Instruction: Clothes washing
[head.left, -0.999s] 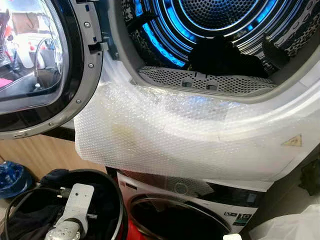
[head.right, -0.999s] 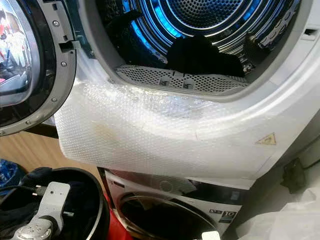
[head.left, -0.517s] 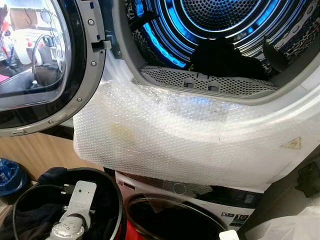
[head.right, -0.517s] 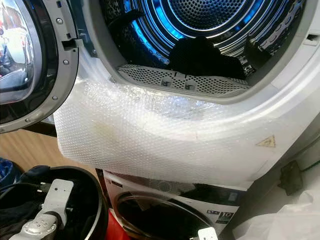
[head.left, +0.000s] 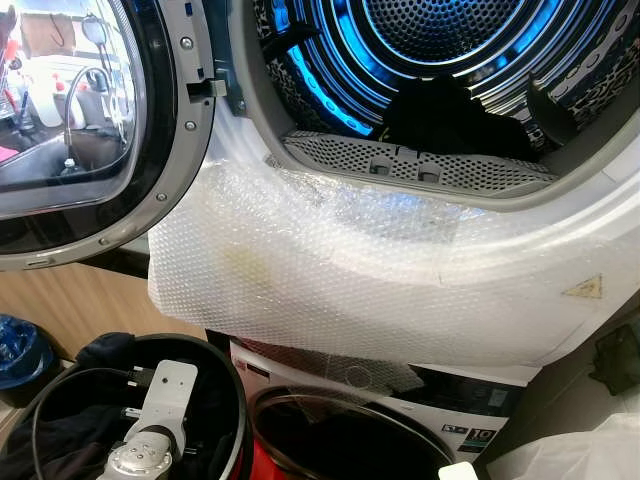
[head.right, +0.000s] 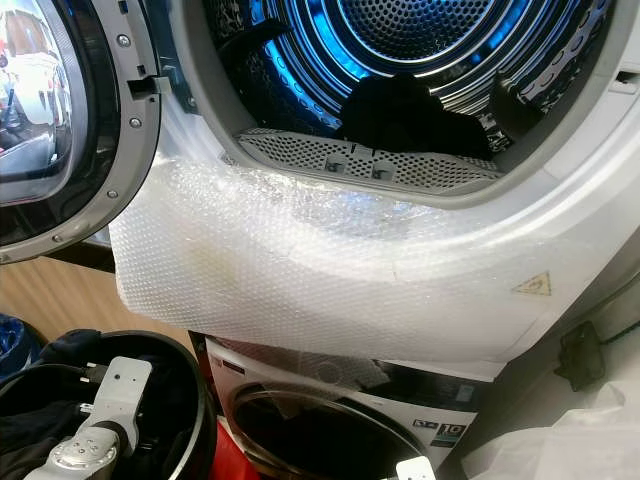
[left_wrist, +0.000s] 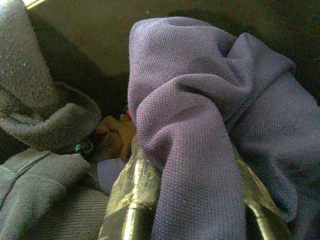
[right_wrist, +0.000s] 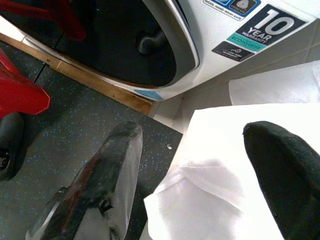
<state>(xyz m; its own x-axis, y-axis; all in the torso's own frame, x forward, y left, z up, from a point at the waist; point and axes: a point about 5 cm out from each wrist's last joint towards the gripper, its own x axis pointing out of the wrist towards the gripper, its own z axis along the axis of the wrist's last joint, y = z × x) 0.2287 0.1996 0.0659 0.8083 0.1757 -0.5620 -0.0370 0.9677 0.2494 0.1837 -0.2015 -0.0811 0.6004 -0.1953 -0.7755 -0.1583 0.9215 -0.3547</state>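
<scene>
The upper machine's drum (head.left: 440, 30) stands open and glows blue, with a dark garment (head.left: 445, 110) lying just inside its mouth. My left arm (head.left: 160, 400) reaches down into a black laundry basket (head.left: 236, 400) at the lower left. Inside the basket, my left gripper (left_wrist: 192, 165) is shut on a purple knit garment (left_wrist: 200, 115) that drapes over and between its fingers (left_wrist: 132, 200). Grey clothes (left_wrist: 40, 165) lie beside it. My right gripper (right_wrist: 200, 165) hangs open over the dark floor and a white sheet (right_wrist: 225, 150), holding nothing.
Bubble wrap (head.left: 350, 270) covers the front panel below the drum opening. The round door (head.left: 90, 130) is swung open to the left. A second machine (head.left: 350, 440) with a glass door sits underneath. A blue object (head.left: 20, 350) lies on the floor at left, and a white bag (head.left: 580, 450) at right.
The camera has shifted a little. My left arm has stayed in the basket, its wrist edging slightly to the right.
</scene>
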